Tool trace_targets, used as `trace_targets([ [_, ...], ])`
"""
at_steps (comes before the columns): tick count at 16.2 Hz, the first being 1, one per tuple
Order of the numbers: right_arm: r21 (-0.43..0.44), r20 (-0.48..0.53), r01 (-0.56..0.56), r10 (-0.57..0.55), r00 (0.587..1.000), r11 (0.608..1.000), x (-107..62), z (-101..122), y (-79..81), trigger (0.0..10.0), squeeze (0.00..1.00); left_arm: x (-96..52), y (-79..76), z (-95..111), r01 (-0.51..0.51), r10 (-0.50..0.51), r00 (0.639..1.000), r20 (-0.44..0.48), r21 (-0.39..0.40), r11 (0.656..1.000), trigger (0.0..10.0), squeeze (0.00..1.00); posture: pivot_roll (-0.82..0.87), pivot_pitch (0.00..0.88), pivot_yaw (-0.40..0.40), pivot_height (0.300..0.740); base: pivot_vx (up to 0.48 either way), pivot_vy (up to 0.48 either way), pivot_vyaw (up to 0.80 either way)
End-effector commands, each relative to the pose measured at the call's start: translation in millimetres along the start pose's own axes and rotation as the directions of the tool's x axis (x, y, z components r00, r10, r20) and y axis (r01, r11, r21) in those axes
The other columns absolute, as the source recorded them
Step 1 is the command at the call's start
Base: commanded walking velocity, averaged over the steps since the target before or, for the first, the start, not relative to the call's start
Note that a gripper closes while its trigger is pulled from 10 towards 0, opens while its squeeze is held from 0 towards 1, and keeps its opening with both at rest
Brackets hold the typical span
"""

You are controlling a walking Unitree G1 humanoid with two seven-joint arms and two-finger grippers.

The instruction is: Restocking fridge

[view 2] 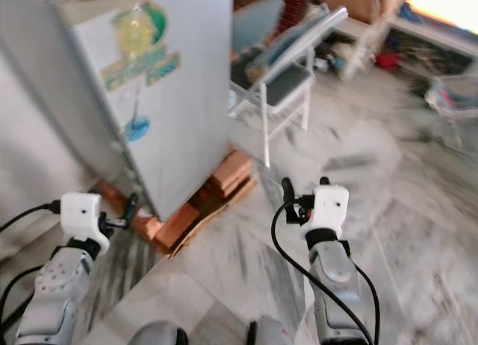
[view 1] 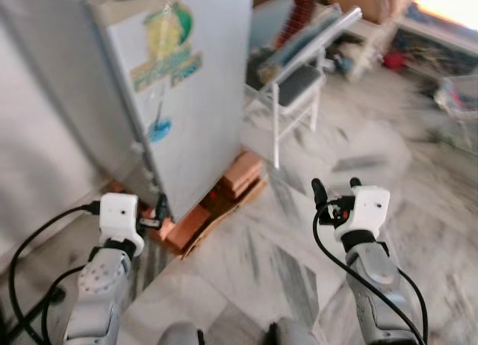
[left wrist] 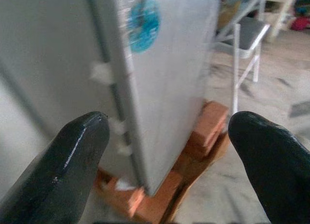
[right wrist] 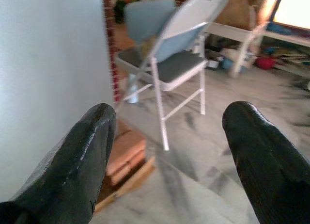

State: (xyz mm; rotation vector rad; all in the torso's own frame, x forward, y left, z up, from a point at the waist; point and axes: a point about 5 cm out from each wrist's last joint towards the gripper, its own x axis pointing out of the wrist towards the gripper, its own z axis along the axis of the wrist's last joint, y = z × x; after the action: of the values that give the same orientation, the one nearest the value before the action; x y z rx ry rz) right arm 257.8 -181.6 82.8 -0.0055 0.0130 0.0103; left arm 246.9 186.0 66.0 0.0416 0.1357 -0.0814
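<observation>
A small white fridge (view 1: 187, 84) with its door closed stands ahead on the left, raised on red bricks (view 1: 224, 199). Colourful stickers (view 1: 168, 50) mark its front. My left gripper (view 1: 153, 210) hovers low by the fridge's near bottom corner, open and holding nothing; the left wrist view shows its black fingers (left wrist: 72, 170) wide apart facing the fridge (left wrist: 169, 64). My right gripper (view 1: 334, 190) is held over the marble floor to the right of the fridge, open and holding nothing; its fingers (right wrist: 77, 170) frame the chair (right wrist: 164, 64).
A white folding chair (view 1: 299, 84) with a grey seat stands just right of the fridge. Cluttered shelves and boxes (view 1: 388, 31) line the back. A grey wall (view 1: 37, 136) is at the left. Marble floor (view 1: 358, 136) lies open to the right. The views are motion-blurred.
</observation>
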Motion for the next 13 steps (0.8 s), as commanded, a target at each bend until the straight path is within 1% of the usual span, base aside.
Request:
trace_targets([
  [1, -0.021, 0.003, 0.029, -0.029, 1.0, 0.999, -1.1, 1.3, -10.1, 10.0, 0.0, -0.8, -9.9, -2.1, 0.018, -0.018, 1.0, -0.016, -0.017, 1.0, 10.0, 0.0, 0.07, 0.113, -0.037, 0.74, 0.0, 0.48, 0.0],
  [2, -0.032, 0.005, 0.028, -0.028, 1.0, 0.999, -0.8, 1.6, -10.0, 10.0, 0.0, -2.5, -8.4, -5.0, 0.008, -0.008, 0.999, -0.036, -0.015, 1.0, 10.0, 0.0, 0.07, 0.113, -0.037, 0.74, 0.0, 0.48, 0.0],
  [4, -0.027, 0.003, 0.03, -0.03, 1.0, 0.999, -1.0, 1.2, -10.9, 10.0, 0.0, -11.0, -1.5, -11.2, 0.006, -0.007, 0.998, -0.059, -0.014, 1.0, 10.0, 0.0, 0.07, 0.113, -0.041, 0.74, 0.0, 0.48, 0.0],
  [6, -0.026, 0.0, 0.044, -0.044, 0.999, 0.999, 0.2, 1.6, -15.0, 10.0, 0.0, -14.1, 2.2, -13.1, 0.014, -0.011, 0.998, -0.069, 0.042, 0.999, 10.0, 0.0, 0.07, 0.115, -0.042, 0.74, 0.0, 0.459, 0.0],
  [7, -0.026, 0.0, 0.048, -0.048, 0.999, 0.999, 1.2, 1.9, -16.4, 10.0, 0.0, -14.0, 1.8, -12.6, 0.019, -0.016, 0.998, -0.069, 0.045, 0.999, 10.0, 0.0, 0.07, 0.116, -0.042, 0.74, 0.0, 0.424, 0.0],
  [8, -0.031, 0.003, 0.045, -0.045, 0.999, 0.999, 2.6, 2.6, -16.8, 10.0, 0.0, -13.7, 2.1, -11.5, 0.01, -0.008, 0.998, -0.067, 0.04, 0.999, 10.0, 0.0, 0.07, 0.116, -0.042, 0.74, 0.0, 0.0, 0.0],
  [11, -0.036, 0.005, 0.042, -0.042, 0.999, 0.998, 3.6, 3.3, -16.4, 10.0, 0.0, -13.7, 1.6, -9.5, 0.026, -0.024, 0.998, -0.059, 0.034, 0.999, 10.0, 0.0, 0.07, 0.117, -0.042, 0.74, 0.0, 0.0, 0.0],
  [13, -0.036, 0.001, 0.041, -0.041, 0.999, 0.998, 2.9, 2.6, -15.7, 10.0, 0.0, -15.7, -0.3, -9.8, 0.06, -0.058, 0.996, -0.064, 0.028, 0.998, 10.0, 0.0, 0.07, 0.12, -0.045, 0.74, 0.0, 0.0, 0.0],
])
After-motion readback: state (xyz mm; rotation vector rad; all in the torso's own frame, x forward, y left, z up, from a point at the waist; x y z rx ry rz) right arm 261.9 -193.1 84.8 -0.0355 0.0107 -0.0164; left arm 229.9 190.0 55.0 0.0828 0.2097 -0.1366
